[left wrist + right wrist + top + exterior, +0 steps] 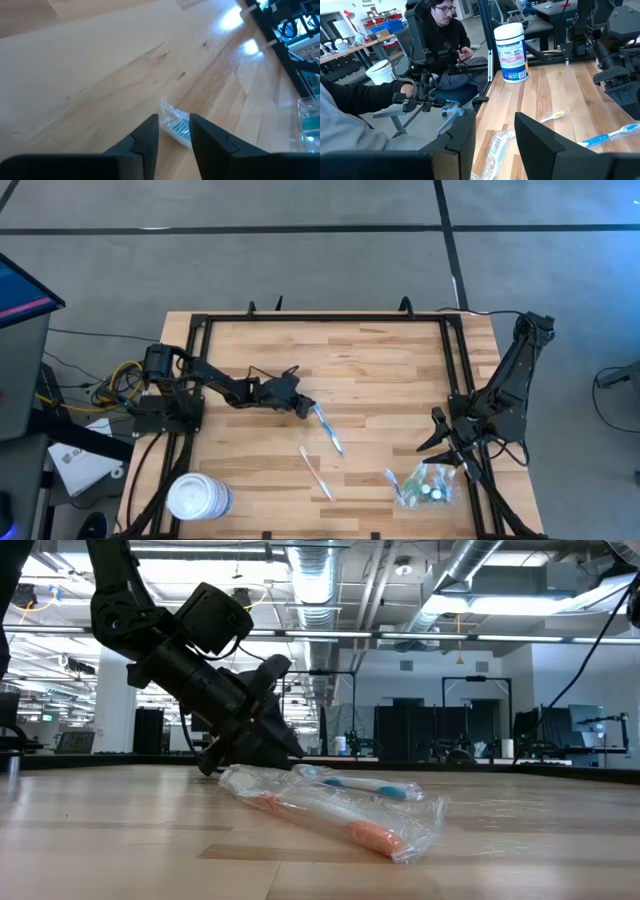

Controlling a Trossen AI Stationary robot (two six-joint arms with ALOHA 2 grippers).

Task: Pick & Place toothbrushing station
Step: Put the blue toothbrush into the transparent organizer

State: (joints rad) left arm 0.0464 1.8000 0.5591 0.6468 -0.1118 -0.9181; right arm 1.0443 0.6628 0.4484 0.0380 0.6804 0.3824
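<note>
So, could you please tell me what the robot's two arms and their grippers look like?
Both arms are matte black and made of jointed segments. The left gripper and right gripper each end in two flat, dark, wedge-shaped fingers. Yellow cables bundle by the left arm's base; a thin black cable trails from the right arm.

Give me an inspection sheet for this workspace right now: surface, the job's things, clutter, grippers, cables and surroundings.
Surface: wooden table inside a dark frame.
Job's things: toothbrushing station, a clear holder at the near right edge of the table, lying free.
Clutter: blue toothbrush in clear wrap mid-table; orange toothbrush nearer the front; white tub at the front left corner.
Grippers: left gripper low over the blue toothbrush's wrapped head, fingers either side of it, grip not confirmed. Right gripper open, beside the station, holding nothing.
Cables: yellow and dark bundle off the table's left edge.
Surroundings: seated person beyond the table; open workshop behind.
</note>
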